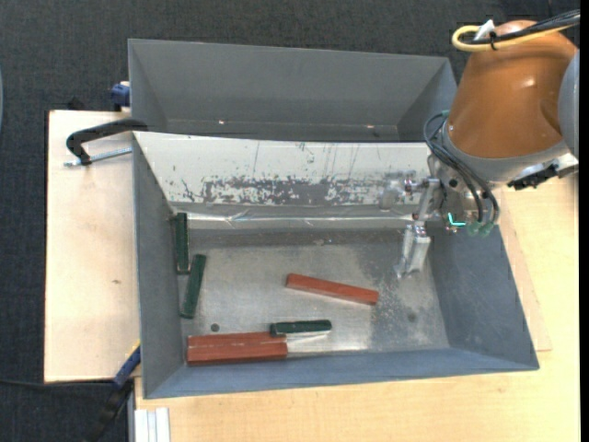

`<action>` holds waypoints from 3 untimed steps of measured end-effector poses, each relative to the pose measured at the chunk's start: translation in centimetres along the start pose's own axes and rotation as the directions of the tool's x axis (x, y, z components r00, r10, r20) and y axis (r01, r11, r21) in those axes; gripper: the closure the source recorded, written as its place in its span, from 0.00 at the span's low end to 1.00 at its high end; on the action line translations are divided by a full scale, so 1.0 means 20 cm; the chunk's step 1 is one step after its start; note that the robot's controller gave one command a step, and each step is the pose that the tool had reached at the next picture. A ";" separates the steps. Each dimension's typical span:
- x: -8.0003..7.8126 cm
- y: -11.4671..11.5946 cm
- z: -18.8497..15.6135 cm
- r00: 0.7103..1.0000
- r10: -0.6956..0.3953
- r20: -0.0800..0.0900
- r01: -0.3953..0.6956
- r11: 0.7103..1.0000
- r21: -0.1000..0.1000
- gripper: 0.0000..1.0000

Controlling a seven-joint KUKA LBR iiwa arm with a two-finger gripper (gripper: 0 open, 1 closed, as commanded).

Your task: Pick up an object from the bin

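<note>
Found the gripper [414, 263] low by the right wall of the grey bin [483, 302], over scuffed bare floor; could not make out the jaw opening. Spotted a flat red bar [331, 289] near it, mid-floor, not touching. Noted dark carpet [276, 7] around the bin.

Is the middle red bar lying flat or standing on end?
Lying flat: the red bar rests full-length on the bin floor.

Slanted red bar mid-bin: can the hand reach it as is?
Probably yes. The slanted red bar lies flat and alone on the bin floor, nothing on or against it; the hand hangs close beside one end.
</note>
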State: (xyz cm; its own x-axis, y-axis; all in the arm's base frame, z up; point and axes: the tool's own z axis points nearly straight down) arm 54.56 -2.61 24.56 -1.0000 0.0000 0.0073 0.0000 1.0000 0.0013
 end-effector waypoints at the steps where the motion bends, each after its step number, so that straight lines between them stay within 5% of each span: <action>1: -0.01 0.00 -0.02 1.000 -0.001 0.009 0.001 1.000 0.001 0.00; 2: 0.03 0.07 0.20 1.000 0.013 0.016 -0.013 1.000 0.001 0.00; 3: -0.02 0.04 0.54 0.998 -0.060 0.012 0.060 0.998 0.001 0.00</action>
State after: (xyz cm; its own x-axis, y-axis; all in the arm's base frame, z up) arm 54.93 -1.71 13.81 -0.9982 -0.0595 -0.0050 -0.0595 0.9982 0.0010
